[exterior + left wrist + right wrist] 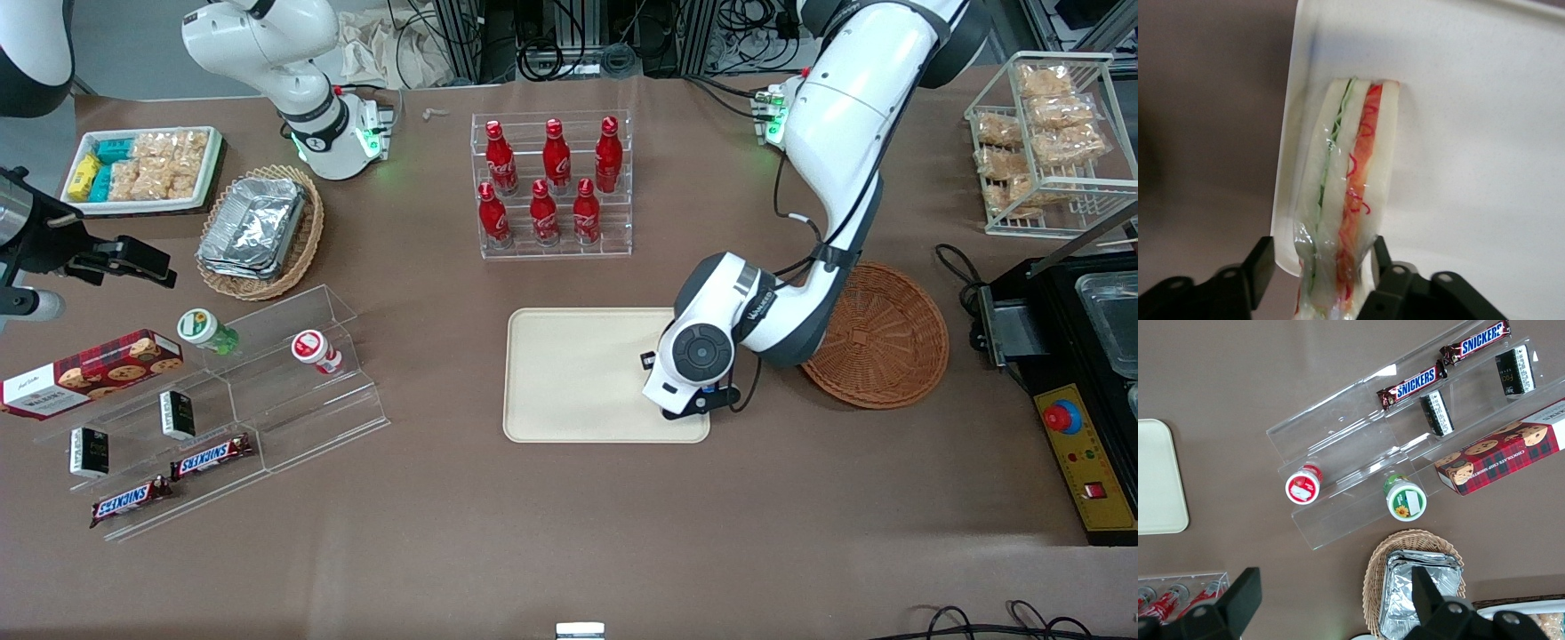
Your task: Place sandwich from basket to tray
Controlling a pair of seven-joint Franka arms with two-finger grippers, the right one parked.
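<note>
- Wrist view, left arm: gripper (1338, 280) opening to let go of the sandwich (1348, 200); black fingers (1258, 267) sit open around one end, wrapped wedge sticks out away from cam.
- Sandwich's free end is over the tray (1471, 133), close to its edge; touching or just above, can't tell. Red and green filling faces the cam.
- Front view: gripper (685, 404) low over the tray (578, 373), at the edge twd the working arm's end; sandwich hidden by the wrist.
- Basket (880, 338) lies at abt 2 o'clock from the gripper, just beside the tray.
</note>
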